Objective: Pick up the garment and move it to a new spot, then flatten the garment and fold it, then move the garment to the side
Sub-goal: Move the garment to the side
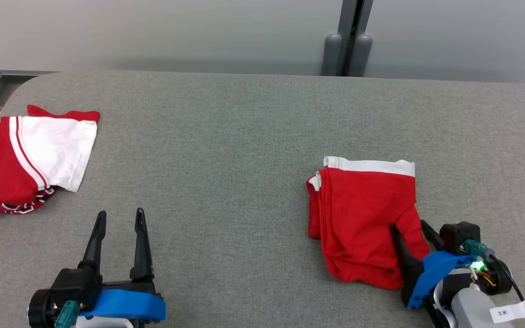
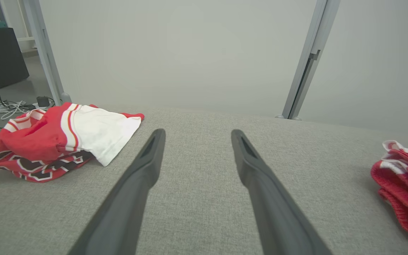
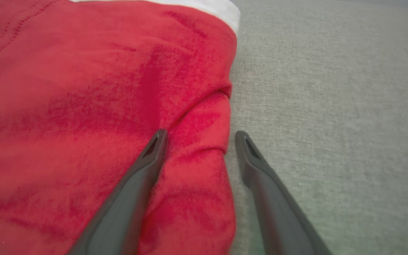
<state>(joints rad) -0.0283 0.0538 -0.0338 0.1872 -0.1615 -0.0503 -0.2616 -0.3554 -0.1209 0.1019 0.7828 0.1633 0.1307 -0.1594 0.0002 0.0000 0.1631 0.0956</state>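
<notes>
1. Two grippers are in my view, both with fingers spread wide and only the right one has cloth between them.
2. My right gripper (image 1: pixel 407 224) sits low over the near right corner of the red garment (image 1: pixel 362 214). The garment lies folded into a rough rectangle on the right half of the grey table (image 1: pixel 244 136), with its white band (image 1: pixel 372 165) at the far edge.
3. From the right wrist camera, one finger (image 3: pixel 133 187) lies over the red cloth and the other (image 3: pixel 271 198) over bare table just beside the folded edge. I read that straddle as a set-up for pinching the edge through all its layers, so the fold holds when the garment goes to the side.
4. My left gripper (image 1: pixel 121 212) hangs over bare table at the near left, well apart from the garment. I judge it is parked there so it cannot snag cloth.
5. Red-and-white clothes (image 1: pixel 39 155) lie heaped at the table's left edge, away from both grippers and probably out of the way on purpose.
6. A white tag (image 1: pixel 509 312) on my right forearm shows a "3" and a second mark I cannot make out. The black-and-white trim (image 1: pixel 12 207) on the heap may be lettering, but it is too bunched to read. I see no brand on the red garment.
</notes>
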